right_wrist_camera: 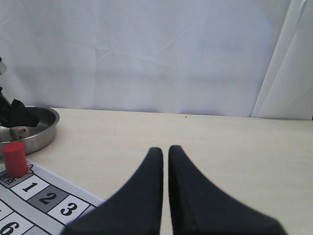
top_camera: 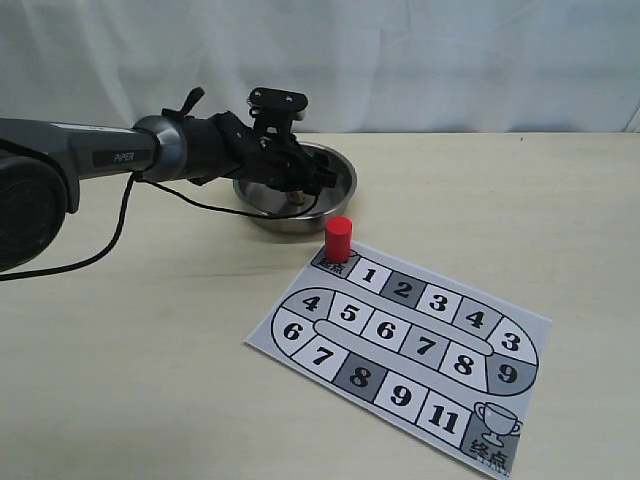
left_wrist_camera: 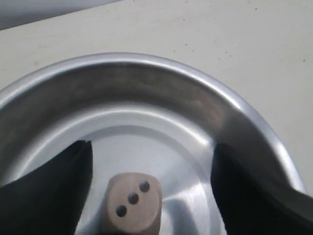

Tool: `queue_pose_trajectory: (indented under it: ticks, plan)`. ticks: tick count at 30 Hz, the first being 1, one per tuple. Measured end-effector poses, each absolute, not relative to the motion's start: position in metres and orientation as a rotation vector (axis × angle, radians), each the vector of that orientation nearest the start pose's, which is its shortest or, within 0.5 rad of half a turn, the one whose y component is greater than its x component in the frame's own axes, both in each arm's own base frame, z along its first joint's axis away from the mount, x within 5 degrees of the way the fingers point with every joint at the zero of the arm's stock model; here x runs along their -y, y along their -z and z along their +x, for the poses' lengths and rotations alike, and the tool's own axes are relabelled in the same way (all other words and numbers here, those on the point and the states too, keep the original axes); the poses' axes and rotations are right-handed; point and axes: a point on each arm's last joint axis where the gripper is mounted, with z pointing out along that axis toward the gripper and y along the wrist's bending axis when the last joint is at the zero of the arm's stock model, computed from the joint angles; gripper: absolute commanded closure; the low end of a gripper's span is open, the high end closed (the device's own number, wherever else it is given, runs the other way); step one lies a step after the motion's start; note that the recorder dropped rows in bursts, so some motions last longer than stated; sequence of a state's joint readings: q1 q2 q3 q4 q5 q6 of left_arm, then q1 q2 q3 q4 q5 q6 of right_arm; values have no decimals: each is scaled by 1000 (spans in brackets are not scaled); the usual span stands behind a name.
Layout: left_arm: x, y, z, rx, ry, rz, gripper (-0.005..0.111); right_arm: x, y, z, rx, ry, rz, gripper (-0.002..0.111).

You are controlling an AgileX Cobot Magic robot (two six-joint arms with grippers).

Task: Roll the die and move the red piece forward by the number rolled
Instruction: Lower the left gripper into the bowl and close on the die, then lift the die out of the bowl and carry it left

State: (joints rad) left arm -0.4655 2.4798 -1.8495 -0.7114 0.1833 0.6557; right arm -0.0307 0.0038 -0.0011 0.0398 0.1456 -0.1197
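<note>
Rolling is the step in hand, as we judge it. The left gripper [left_wrist_camera: 152, 149] hangs over the bowl [left_wrist_camera: 122, 63] with its jaws spread wide. The die [left_wrist_camera: 133, 203] appears to rest on the bowl's floor between them. It touches neither finger, has a clear gap on each side, and turns a face of 3 pips toward the wrist camera. We cannot tell whether that face is the top one.

To do this well we would centre the jaws on the die and come down until the fingers [left_wrist_camera: 54, 191] flank its flat sides. Then we would close squarely, since a small cube pinched on its corners will likely twist or pop out. We would also mind the bowl's wall, which rises close beside 1 finger. After a lift, letting go above the bowl's middle should keep the tumble inside the rim.

The bowl stands toward the table's [top_camera: 150, 380] far edge, left of the middle. The red piece [top_camera: 338, 239] stands upright on the start square of the board [top_camera: 385, 328], just on the near side of the bowl. The right gripper [right_wrist_camera: 165, 149] has its jaws pressed together on nothing, well apart from the piece.
</note>
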Motion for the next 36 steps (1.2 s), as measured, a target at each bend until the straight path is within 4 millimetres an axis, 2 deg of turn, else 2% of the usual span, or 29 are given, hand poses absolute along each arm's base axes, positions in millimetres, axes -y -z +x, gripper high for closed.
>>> queue_pose_trajectory:
  ticks: [8, 11, 14, 20, 24, 27, 34, 36]
  plan:
    - [253, -97, 479, -2213, 374, 605, 42, 1, -200, 57, -1632, 80, -45, 104]
    - [247, -94, 479, -2241, 366, 648, 42, 1, -200, 57, -1632, 80, -45, 104]
    - [241, -94, 482, -2245, 351, 654, 42, 1, -200, 57, -1632, 80, -45, 104]
    - [241, -94, 481, -2244, 352, 657, 42, 1, -200, 57, -1632, 80, -45, 104]
    - [241, -86, 481, -2258, 350, 659, 43, 1, -200, 57, -1632, 80, -45, 104]
    - [241, -83, 481, -2267, 353, 658, 54, 1, -200, 57, -1632, 80, -45, 104]
    - [241, -83, 480, -2270, 358, 654, 98, 1, -200, 57, -1632, 80, -45, 104]
    - [241, -85, 481, -2266, 358, 654, 107, 1, -200, 57, -1632, 80, -45, 104]
